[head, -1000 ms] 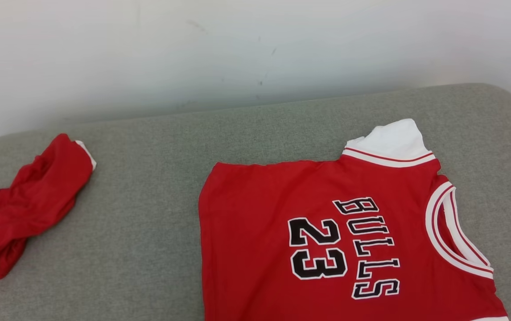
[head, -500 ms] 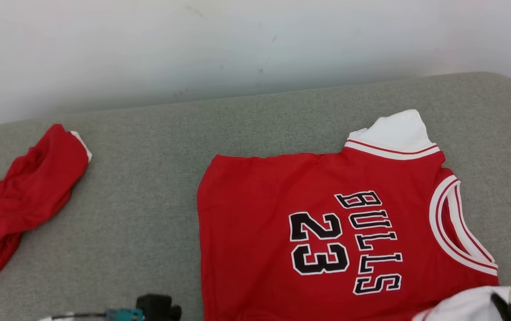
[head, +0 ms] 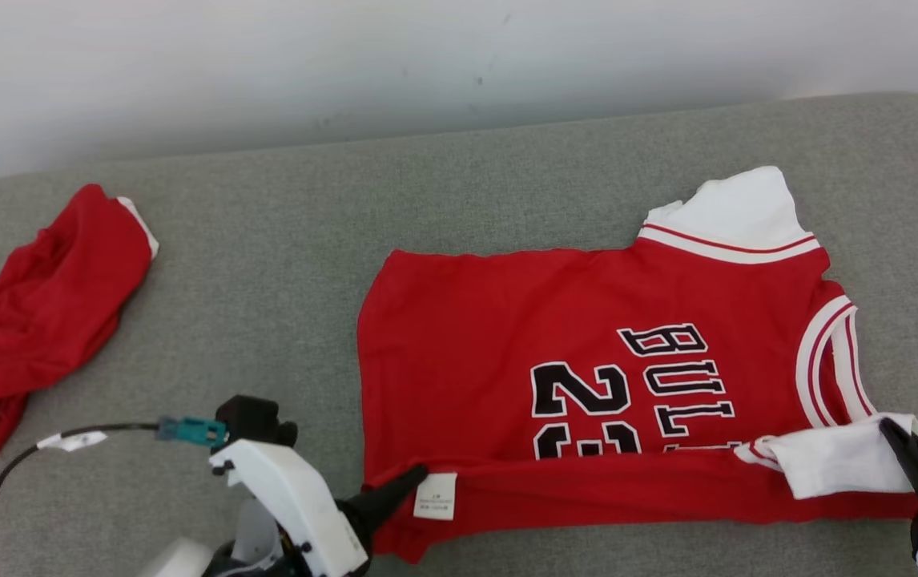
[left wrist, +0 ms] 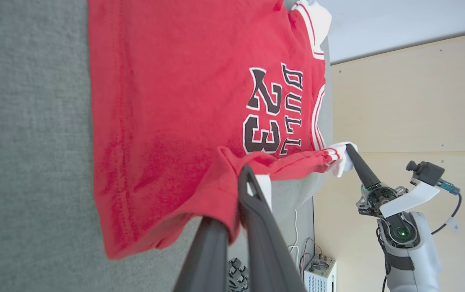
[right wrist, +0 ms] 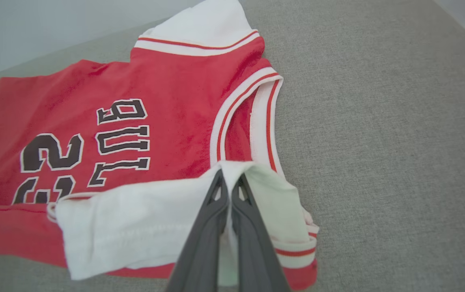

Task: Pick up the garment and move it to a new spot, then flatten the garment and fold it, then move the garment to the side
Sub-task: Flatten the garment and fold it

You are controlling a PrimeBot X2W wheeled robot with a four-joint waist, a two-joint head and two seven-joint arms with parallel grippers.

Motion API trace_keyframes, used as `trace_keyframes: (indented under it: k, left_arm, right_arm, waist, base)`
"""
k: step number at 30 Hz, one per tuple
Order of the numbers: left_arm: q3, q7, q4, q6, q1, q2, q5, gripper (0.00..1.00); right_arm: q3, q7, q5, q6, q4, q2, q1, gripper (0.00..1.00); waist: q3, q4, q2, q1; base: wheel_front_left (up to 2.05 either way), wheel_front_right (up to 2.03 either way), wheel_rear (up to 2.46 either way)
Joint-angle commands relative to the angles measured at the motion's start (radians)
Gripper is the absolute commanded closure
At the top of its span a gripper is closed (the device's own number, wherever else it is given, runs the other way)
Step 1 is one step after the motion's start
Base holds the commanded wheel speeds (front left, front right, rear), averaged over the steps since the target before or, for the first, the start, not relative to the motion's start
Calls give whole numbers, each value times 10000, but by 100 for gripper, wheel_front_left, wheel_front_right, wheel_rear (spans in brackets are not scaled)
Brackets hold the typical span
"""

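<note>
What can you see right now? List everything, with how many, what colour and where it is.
cushion: one, grey fabric, across the whole work area
wall: one, white, behind the cushion
jersey: one, red with white trim and black BULLS 23 lettering, spread right of centre, near edge raised and folded over
care tag: one, white, on the raised hem corner
crumpled garment: one, red with a white edge, far left, apart from the jersey
small box: one, white, low in the left wrist view, past the cushion's edge
left gripper: one, dark fingers, shut on the jersey's hem
right gripper: one, dark fingers, shut on the jersey's white sleeve
</note>
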Motion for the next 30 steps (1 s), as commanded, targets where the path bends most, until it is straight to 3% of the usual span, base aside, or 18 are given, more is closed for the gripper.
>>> trace_keyframes:
  k: [1,5,6,7,8,9,13,18,24,30]
  left_arm:
    - [41,80,95,23,-235,-20,40,100]
    - [-57,320,617,24,-878,-159,184,100]
    - [-100,359,746,-18,-1023,-150,265,87]
    - [-117,368,896,-49,-1141,-160,343,62]
    - [-168,342,1025,-62,-1236,-158,455,0]
    - [-224,305,1143,-125,-1327,-140,553,0]
    - [-103,-256,1430,-256,-1369,-126,968,0]
    - [25,-1374,1076,-250,-742,339,1796,0]
    - [-244,-2525,314,328,336,896,3049,0]
    - [-1236,-2833,-125,902,959,755,4192,0]
  right_arm:
    - [27,-25,-75,-20,87,23,-258,100]
    - [309,-101,-289,-20,392,56,-992,100]
    - [336,-205,-376,-20,482,69,-1176,100]
    - [369,-298,-469,-20,567,88,-1325,85]
    - [406,-458,-540,-20,632,120,-1439,23]
    - [464,-580,-567,-20,719,159,-1524,0]
    - [396,-1291,-653,-20,857,182,-1625,0]
    - [224,-2060,-720,-20,519,-13,-871,0]
    - [206,-2392,-1652,-20,-51,-502,430,0]
    - [161,-2346,-2763,-20,35,-621,1111,0]
  waist:
    - [186,28,-1,-1]
    - [483,44,-1,-1]
    - [542,45,-1,-1]
    - [584,50,-1,-1]
    - [609,57,-1,-1]
    - [621,60,-1,-1]
    - [489,27,-1,-1]
    - [135,-40,-1,-1]
    - [-91,-168,-1,-1]
    - [26,-253,-1,-1]
  base:
    - [0,0,0]
    - [0,0,0]
    - [0,0,0]
    - [0,0,0]
    - [0,0,0]
    - [0,0,0]
    - [0,0,0]
    - [0,0,0]
    - [0,0,0]
    - [0,0,0]
